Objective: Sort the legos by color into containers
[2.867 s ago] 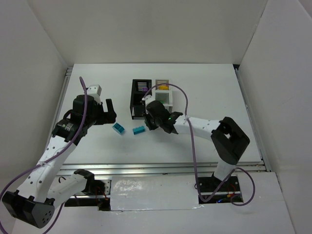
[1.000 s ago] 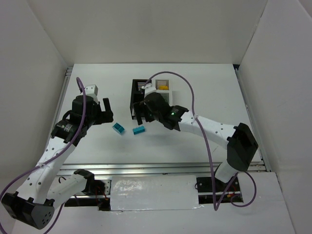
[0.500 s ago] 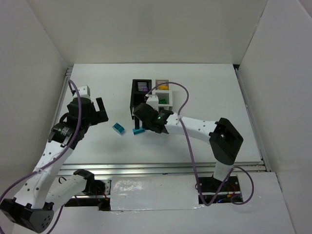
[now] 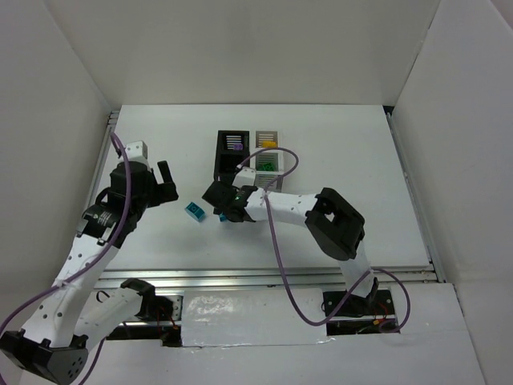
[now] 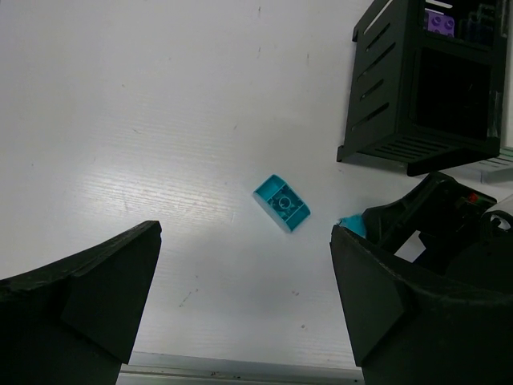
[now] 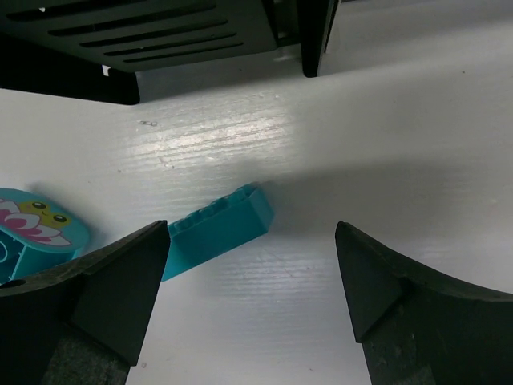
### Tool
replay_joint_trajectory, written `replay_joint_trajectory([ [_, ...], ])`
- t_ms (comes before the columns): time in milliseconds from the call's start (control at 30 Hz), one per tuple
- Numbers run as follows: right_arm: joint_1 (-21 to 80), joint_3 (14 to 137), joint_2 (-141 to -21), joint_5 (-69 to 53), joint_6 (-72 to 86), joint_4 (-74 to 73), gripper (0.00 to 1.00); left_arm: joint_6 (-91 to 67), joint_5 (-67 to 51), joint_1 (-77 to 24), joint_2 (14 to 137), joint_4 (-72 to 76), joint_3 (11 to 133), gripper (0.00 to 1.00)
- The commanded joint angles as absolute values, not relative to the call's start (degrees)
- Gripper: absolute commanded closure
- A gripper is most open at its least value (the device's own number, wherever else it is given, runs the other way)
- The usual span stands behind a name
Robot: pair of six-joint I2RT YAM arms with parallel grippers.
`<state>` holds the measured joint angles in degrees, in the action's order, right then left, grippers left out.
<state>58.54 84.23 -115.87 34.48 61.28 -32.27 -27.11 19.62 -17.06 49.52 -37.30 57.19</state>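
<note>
Two teal legos lie on the white table in front of the containers. A rounded one (image 4: 194, 211) (image 5: 282, 203) (image 6: 36, 228) carries a printed lily picture. A long teal brick (image 6: 215, 228) (image 5: 353, 226) lies on its side, mostly hidden from above (image 4: 220, 217). My right gripper (image 4: 222, 202) (image 6: 252, 233) is low over it and open, the brick between its fingers close to the left one. My left gripper (image 4: 164, 184) (image 5: 245, 233) hovers open and empty, apart from both bricks. The containers form a cluster: black (image 4: 232, 143) holding purple, white (image 4: 267, 140) holding yellow, white (image 4: 269, 163) holding green, and a black front one (image 4: 227, 170).
The black front container (image 6: 144, 32) (image 5: 417, 88) stands just beyond the right gripper. A purple lego (image 5: 439, 22) shows in the black box behind it. White walls enclose the table; a metal rail (image 4: 280, 277) runs along the near edge.
My right gripper has come away from the containers, moving left and down over the long teal brick. My left gripper has drawn back slightly to the left.
</note>
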Motion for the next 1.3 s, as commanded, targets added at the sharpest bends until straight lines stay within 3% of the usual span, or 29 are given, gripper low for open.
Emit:
replay_joint_trajectory([
  [0, 58.97, 85.34, -117.06, 38.15, 64.6, -32.43, 0.1, -26.37, 18.63, -16.79, 48.25, -35.33, 57.57, 0.01],
  [200, 58.97, 84.91, -119.71, 37.79, 65.48, -31.56, 0.15, -26.19, 18.11, -16.79, 47.73, -35.16, 57.48, 0.0],
  [433, 58.89, 82.71, -119.01, 37.09, 64.95, -28.92, 0.43, -26.02, 17.49, -16.79, 47.64, -34.98, 57.39, 0.01],
  [633, 58.97, 80.78, -118.48, 35.86, 64.69, -27.69, 0.59, -25.93, 17.23, -16.79, 47.64, -34.98, 57.3, 0.0],
  [800, 58.97, 77.96, -116.55, 34.19, 62.59, -25.41, 0.62, -25.84, 16.96, -16.79, 47.64, -34.8, 57.3, 0.0],
  [867, 58.97, 77.08, -116.02, 32.97, 61.97, -24.7, 0.89, -25.84, 16.88, -16.79, 47.73, -34.8, 57.3, 0.0],
  [933, 58.97, 76.29, -115.4, 32.35, 61.35, -24.26, 1.0, -25.84, 16.87, -16.79, 47.81, -34.8, 57.3, 0.0],
  [1067, 59.32, 74.27, -111.38, 30.34, 58.9, -21.2, 1.0, -25.93, 17.14, -16.79, 47.81, -34.89, 57.3, 0.0],
  [1267, 59.33, 68.99, -97.68, 25.49, 41.7, -8.89, 1.0, -26.02, 17.75, -16.79, 47.81, -35.07, 57.39, 0.0],
])
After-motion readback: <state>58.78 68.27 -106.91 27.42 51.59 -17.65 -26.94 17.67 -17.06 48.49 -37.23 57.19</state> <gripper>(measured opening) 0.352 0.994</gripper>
